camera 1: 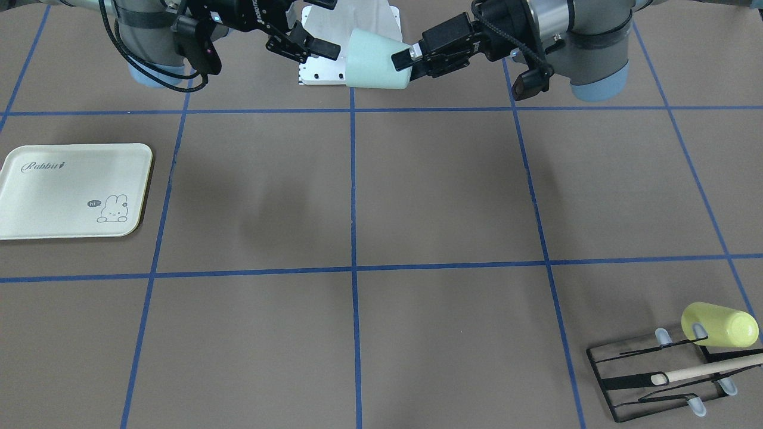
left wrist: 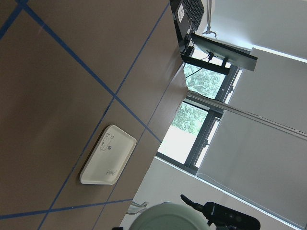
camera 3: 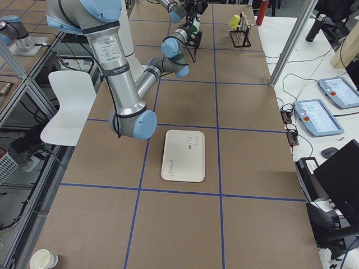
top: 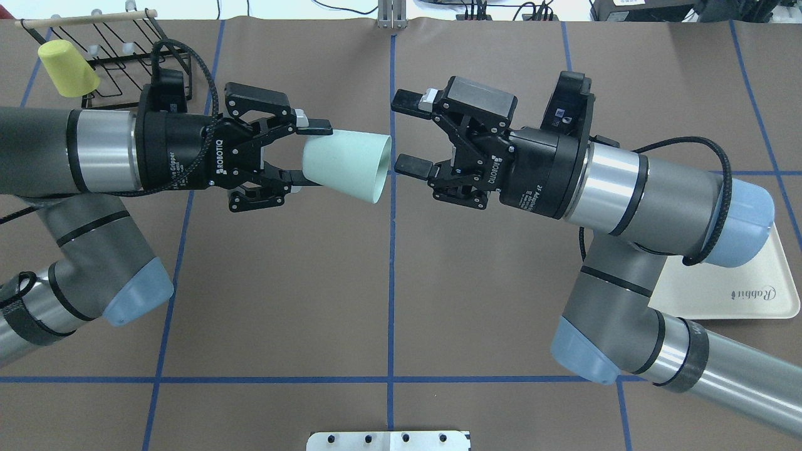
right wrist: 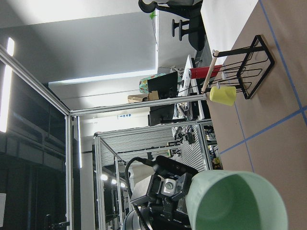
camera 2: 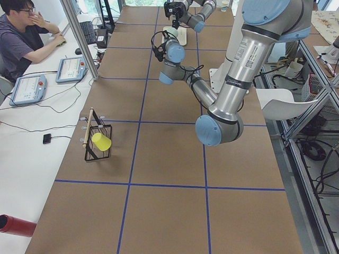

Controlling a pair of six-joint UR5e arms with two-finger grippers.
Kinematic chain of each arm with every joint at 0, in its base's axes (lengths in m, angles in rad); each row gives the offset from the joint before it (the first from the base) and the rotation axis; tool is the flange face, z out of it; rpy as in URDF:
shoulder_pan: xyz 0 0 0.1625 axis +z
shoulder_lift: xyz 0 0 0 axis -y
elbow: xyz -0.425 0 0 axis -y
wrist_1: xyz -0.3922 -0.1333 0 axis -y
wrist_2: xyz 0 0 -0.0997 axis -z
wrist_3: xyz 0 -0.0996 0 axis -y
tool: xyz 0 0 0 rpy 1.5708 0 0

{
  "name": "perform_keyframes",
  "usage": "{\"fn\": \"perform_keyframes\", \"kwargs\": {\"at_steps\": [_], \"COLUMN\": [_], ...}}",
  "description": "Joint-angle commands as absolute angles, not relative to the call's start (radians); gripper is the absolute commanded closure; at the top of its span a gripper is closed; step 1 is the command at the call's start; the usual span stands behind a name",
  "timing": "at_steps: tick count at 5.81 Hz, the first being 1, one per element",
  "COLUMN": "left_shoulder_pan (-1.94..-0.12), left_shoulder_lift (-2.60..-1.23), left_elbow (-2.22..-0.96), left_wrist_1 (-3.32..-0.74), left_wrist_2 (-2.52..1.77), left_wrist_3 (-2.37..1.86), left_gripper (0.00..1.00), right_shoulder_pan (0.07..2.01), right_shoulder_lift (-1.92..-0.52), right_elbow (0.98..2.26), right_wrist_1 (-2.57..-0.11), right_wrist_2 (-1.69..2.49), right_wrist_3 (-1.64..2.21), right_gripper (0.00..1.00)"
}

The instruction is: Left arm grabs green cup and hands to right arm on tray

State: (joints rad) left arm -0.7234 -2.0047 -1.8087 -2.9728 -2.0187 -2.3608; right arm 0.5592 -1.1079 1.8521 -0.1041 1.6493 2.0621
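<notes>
left gripper (top: 306, 156) clenched on green cup (top: 348, 166) base, high over mid-table; right gripper (top: 410, 134) spread at rim. risk: left releases b4 right clamps, cup drops.

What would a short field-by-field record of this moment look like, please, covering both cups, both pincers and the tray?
green cup: held off the table on its side, mouth toward the right pincer
left pincer: shut on the green cup's narrow end
right pincer: open, at the cup's mouth, not gripping it
tray: flat on the table on the robot's right, nothing on it
yellow-green cup: on the black wire rack, on the robot's left
</notes>
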Motion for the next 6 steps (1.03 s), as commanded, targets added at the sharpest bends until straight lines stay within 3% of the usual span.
{"fn": "perform_keyframes", "kwargs": {"at_steps": [1,5,6], "left_shoulder_pan": [-0.721,-0.716,-0.715], "left_shoulder_lift": [-2.008,-2.008,-2.011], "left_elbow": [-1.809,-1.809,-1.812], "left_wrist_1": [-2.973,-2.973,-2.973], "left_wrist_2": [-2.019,-2.023,-2.023], "left_wrist_3": [-2.361,-2.361,-2.361], "left_gripper": [0.92,0.92,0.92], "right_shoulder_pan": [0.552,0.540,0.538], "right_shoulder_lift": [-1.097,-1.083,-1.085], "right_elbow": [1.847,1.850,1.850], "right_wrist_1": [-0.127,-0.132,-0.132], "right_wrist_2": [1.651,1.652,1.651], "right_wrist_3": [2.062,2.063,2.065], "right_gripper": [0.02,0.06,0.25]}}
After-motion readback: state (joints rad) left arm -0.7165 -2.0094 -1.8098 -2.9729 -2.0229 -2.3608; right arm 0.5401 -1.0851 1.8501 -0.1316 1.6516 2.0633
